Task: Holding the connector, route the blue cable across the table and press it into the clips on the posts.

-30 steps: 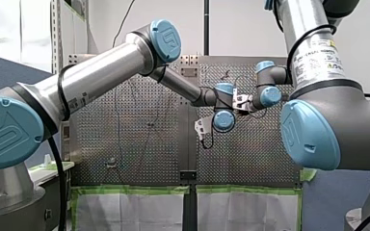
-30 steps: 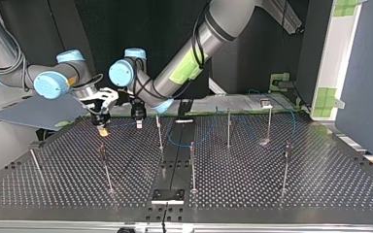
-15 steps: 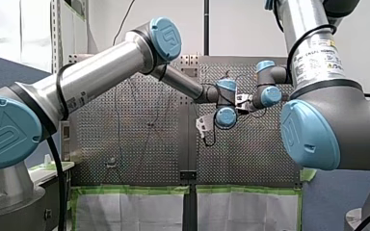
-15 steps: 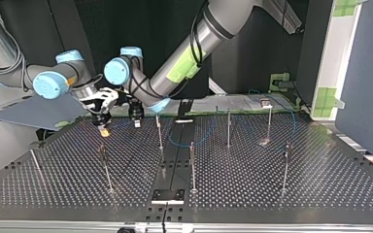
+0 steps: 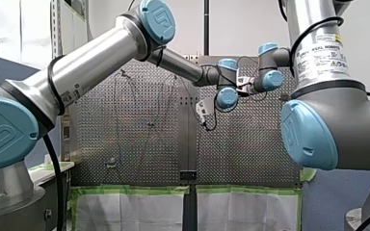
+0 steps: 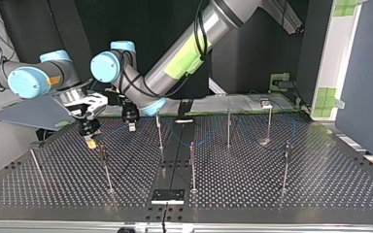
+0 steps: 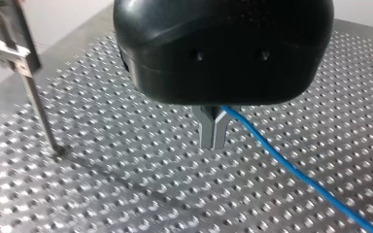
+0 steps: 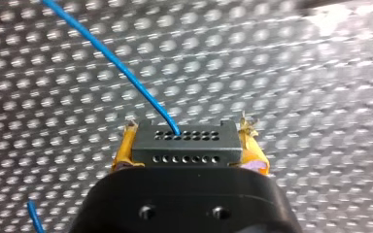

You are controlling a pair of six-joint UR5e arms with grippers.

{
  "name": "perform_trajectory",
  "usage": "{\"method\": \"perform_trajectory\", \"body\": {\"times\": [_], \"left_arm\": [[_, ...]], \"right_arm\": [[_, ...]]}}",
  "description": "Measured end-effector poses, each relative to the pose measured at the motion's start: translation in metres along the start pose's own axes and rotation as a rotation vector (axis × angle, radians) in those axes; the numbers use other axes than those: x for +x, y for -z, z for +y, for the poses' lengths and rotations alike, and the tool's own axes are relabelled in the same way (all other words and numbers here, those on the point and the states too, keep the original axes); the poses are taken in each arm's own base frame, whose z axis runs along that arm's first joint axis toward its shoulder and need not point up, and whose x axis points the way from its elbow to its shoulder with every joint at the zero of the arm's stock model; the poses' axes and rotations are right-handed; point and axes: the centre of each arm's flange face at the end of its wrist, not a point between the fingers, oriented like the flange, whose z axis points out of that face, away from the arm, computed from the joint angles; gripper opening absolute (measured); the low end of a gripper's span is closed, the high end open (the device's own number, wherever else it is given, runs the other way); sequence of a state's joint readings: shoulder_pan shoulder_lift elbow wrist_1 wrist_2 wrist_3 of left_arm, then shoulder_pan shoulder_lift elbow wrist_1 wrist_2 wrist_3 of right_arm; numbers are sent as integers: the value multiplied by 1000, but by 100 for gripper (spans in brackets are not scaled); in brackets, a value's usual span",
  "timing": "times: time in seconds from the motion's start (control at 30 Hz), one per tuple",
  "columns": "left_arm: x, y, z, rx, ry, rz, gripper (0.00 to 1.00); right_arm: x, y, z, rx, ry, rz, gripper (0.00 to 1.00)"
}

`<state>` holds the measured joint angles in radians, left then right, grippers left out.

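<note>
Right claw (image 8: 188, 154) clamped on connector (image 8: 184, 140), left claw (image 7: 213, 130) pinching blue cable (image 7: 291, 167); just carried toward top view's left; nearing next post (image 6: 106, 170).

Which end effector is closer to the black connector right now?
Right. My right end effector clamps the connector between its yellow pads; my left end effector pinches the blue cable further along.
</note>
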<state>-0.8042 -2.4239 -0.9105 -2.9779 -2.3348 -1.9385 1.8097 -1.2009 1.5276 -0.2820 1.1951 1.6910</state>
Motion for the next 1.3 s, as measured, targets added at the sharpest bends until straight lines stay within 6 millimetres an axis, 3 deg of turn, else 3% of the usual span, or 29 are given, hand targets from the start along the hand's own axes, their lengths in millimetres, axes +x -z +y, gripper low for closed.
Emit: {"method": "perform_trajectory", "body": {"times": [0.27, 0.93, 1.3], "left_arm": [[-16, 15, -10, -3, 3, -6, 0], [-63, 30, -24, 12, 40, -44, 0], [-78, 19, -19, 4, 51, -76, 0]], "right_arm": [[38, 13, -12, 10, 10, 38, 0], [80, 33, -29, 23, 27, 86, 0], [94, 41, -33, 25, 33, 109, 0]]}}
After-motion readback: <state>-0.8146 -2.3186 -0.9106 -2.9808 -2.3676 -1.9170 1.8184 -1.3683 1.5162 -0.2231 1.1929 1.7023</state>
